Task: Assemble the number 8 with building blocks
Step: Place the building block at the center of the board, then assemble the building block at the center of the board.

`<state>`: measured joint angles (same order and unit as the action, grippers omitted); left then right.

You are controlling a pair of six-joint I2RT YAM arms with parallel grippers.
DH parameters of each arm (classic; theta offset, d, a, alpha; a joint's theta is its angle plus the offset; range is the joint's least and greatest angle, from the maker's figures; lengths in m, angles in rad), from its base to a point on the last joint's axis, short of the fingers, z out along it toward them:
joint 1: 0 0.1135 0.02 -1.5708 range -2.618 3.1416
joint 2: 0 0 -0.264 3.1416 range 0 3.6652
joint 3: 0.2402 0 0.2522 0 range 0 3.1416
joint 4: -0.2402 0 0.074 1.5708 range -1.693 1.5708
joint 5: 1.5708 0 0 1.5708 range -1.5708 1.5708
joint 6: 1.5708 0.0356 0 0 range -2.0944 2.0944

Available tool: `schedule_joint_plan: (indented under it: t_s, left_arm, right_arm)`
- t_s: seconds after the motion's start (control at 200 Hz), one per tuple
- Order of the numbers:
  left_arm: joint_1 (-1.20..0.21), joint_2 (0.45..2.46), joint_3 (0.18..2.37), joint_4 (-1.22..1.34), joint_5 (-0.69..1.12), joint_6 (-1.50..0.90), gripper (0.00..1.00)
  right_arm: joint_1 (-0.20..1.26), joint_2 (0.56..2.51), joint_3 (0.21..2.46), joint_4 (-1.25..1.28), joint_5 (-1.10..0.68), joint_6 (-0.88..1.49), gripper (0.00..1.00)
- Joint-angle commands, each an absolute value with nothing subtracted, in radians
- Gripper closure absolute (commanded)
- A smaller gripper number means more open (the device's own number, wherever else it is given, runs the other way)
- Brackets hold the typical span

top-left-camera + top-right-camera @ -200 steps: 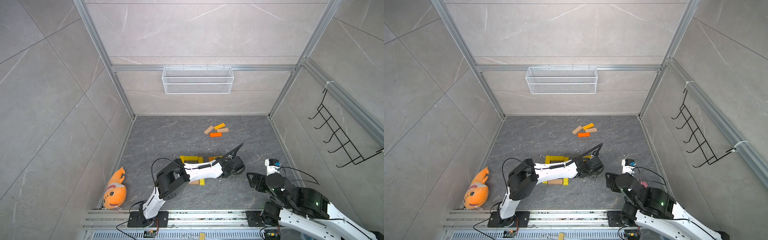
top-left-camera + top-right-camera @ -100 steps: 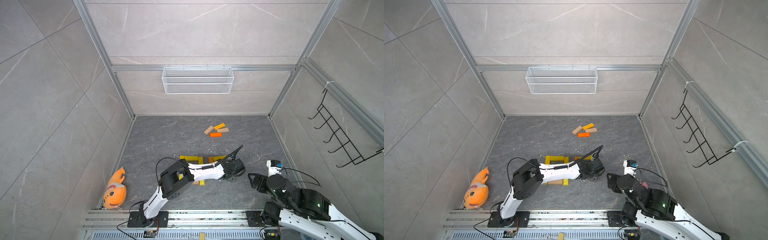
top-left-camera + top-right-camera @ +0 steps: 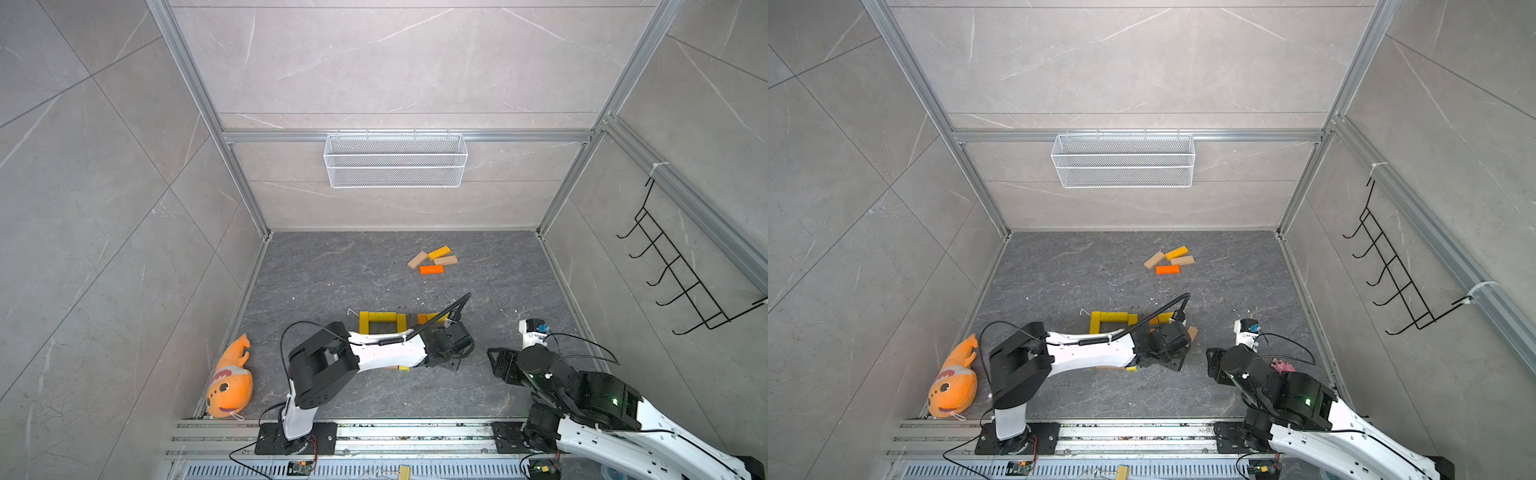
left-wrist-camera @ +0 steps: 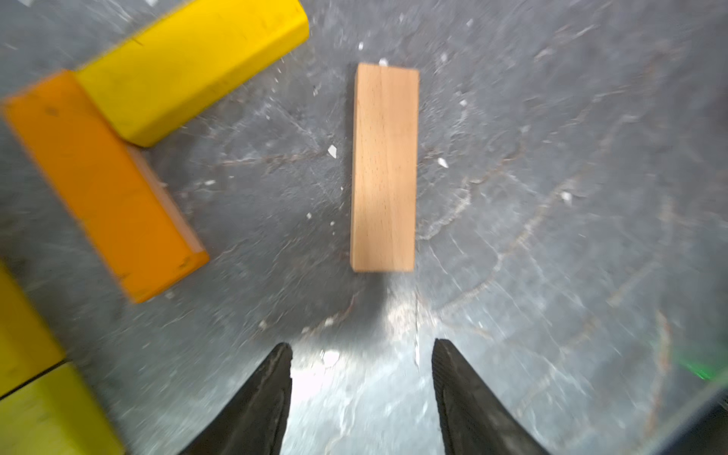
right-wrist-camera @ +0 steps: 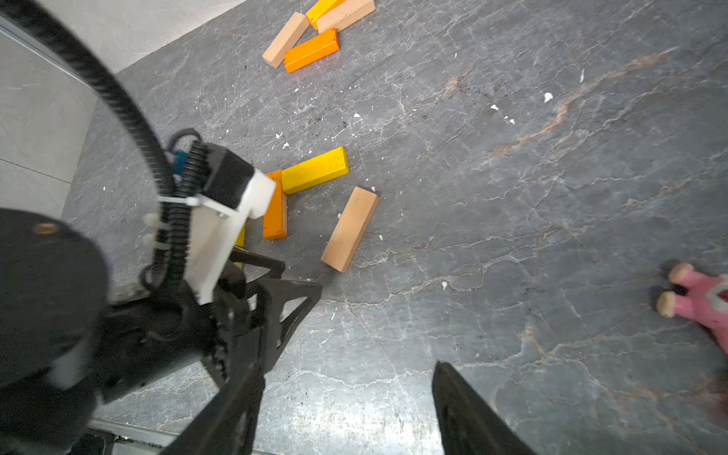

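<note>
Low centre of a top view: tan block [image 3: 1192, 332] points lengthwise away from the nearby left gripper [image 4: 362, 346], fingers spread and empty.

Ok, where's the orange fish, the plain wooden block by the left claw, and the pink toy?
orange fish [image 3: 232, 376]: a top view, on its orange body.
plain wooden block [image 4: 384, 169]: left wrist view, middle of its top face.
pink toy [image 5: 698, 294]: right wrist view, on its pink body.
</note>
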<state>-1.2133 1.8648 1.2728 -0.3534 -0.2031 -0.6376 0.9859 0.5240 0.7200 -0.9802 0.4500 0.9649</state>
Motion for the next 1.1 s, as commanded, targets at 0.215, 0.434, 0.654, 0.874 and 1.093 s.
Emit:
schedule_joint_plan:
  t_s: [0.215, 0.434, 0.654, 0.874, 1.093]
  left_arm:
    - [-1.215, 1.551, 1.105, -0.295, -0.226, -0.477, 0.21]
    - [-1.212, 1.374, 0.932, -0.261, -0.237, -0.451, 0.00]
    - [-1.210, 1.180, 0.754, -0.199, -0.232, -0.464, 0.00]
    - [-1.207, 1.111, 0.689, -0.162, -0.263, -0.464, 0.01]
    - [-1.207, 1.160, 0.714, -0.155, -0.254, -0.445, 0.01]
  right_arm:
    - [0.982, 0.805, 0.709, -0.754, 0.407, 0.947, 0.34]
    - [0.961, 1.061, 0.773, -0.688, 0.402, 0.932, 0.37]
    - [0.877, 1.193, 0.753, -0.556, 0.301, 0.879, 0.39]
    - [0.775, 1.314, 0.733, -0.444, 0.207, 0.837, 0.41]
    - [0.718, 1.396, 0.736, -0.428, 0.219, 0.813, 0.44]
